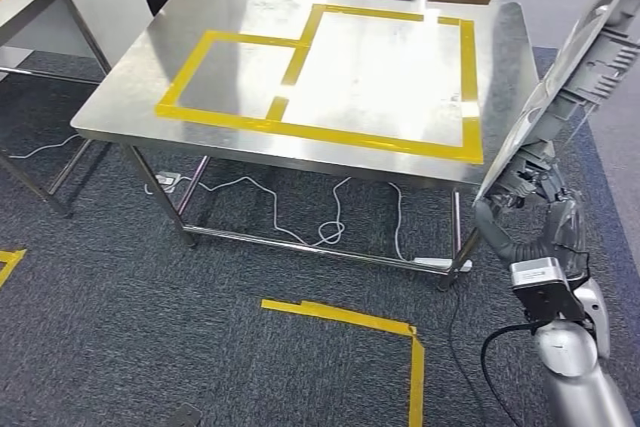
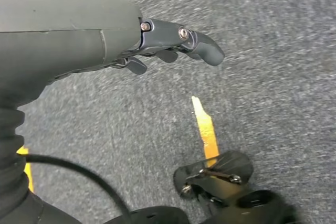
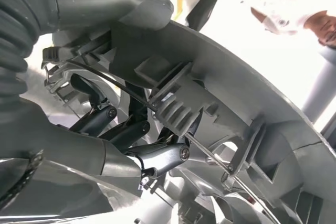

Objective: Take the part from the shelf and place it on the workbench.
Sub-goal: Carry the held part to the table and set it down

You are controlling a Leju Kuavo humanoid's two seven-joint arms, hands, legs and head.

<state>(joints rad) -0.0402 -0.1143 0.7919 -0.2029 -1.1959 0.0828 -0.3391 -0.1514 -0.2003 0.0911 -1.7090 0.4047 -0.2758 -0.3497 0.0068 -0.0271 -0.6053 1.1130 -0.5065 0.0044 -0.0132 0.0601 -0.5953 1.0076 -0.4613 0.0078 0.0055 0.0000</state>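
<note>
Right hand [image 1: 545,209]: we saw it clamped on the grey part [image 1: 585,57], beside the desk [image 1: 226,142] corner.
Left hand [image 2: 170,43]: empty, fingers apart, over carpet.
Risk: we feared the part striking the desk edge.

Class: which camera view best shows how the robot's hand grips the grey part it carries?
The right wrist view: the right hand's fingers hook into the part's ribbed underside. The head view shows the part tilted beside the workbench. The left wrist view shows carpet.
</note>
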